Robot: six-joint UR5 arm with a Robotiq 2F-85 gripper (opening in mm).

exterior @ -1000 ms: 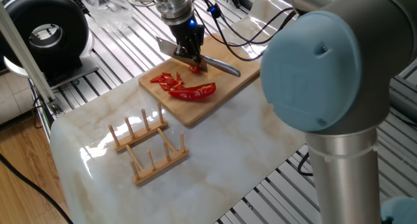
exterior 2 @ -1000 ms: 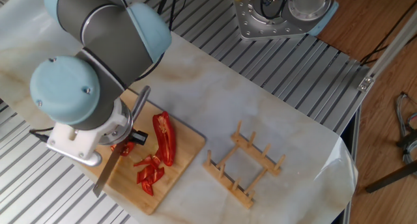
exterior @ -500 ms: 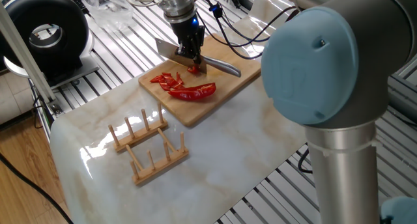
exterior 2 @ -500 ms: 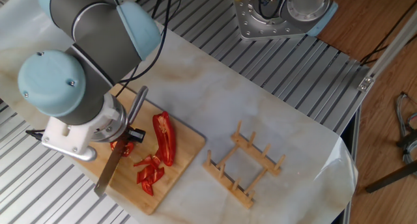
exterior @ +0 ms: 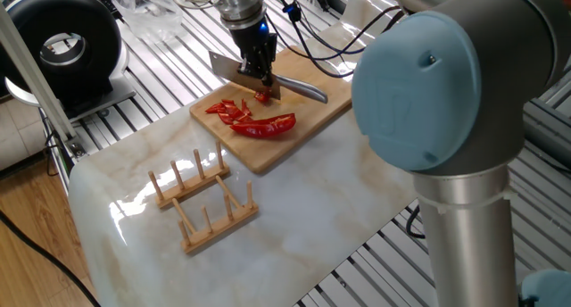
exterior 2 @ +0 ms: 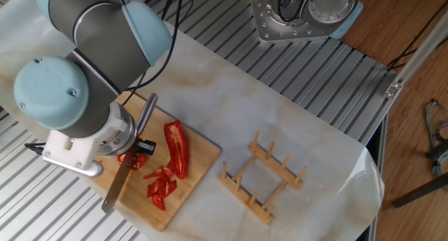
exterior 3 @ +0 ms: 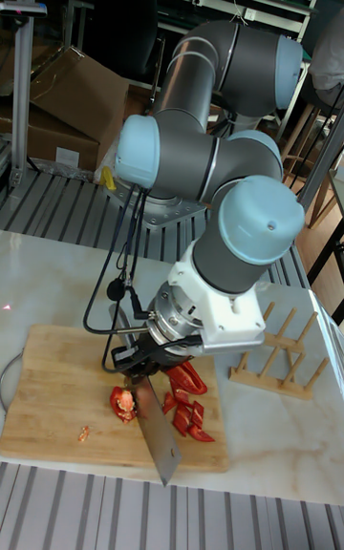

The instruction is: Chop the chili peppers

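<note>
The knife (exterior: 239, 72) is clamped in the claw (exterior: 260, 73) over the cutting board (exterior 2: 189, 178); some chili peppers (exterior: 234, 112) are chopped; one long half (exterior 2: 176, 148) is left whole.

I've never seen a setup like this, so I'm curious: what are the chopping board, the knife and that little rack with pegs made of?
The chopping board looks like pale bamboo or wood, matte, with visible grain. The knife seems to be steel: a grey blade with a dull sheen and a shiny metal handle. The rack looks like light unpainted wood, with plain pegs.
</note>
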